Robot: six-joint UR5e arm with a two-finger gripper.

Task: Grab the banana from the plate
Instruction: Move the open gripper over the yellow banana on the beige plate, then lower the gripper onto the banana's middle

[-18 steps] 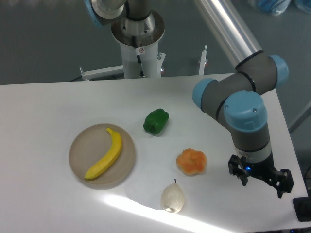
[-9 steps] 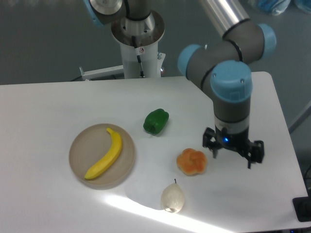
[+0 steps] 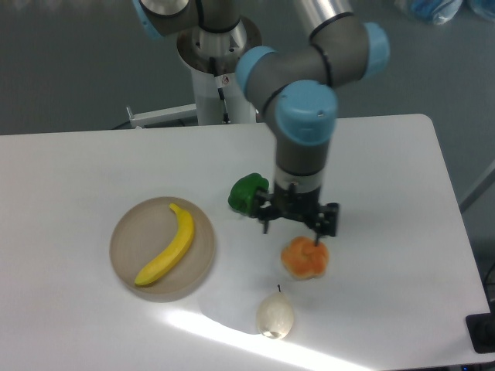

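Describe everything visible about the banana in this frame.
The banana is bright yellow, curved, smooth-skinned and unpeeled, with a dark tip at its upper end. It lies flat on the beige plate, running diagonally from upper right to lower left, spanning most of the dish and staying within the rim. Only the plate touches it; the gripper is well off to its right, empty.
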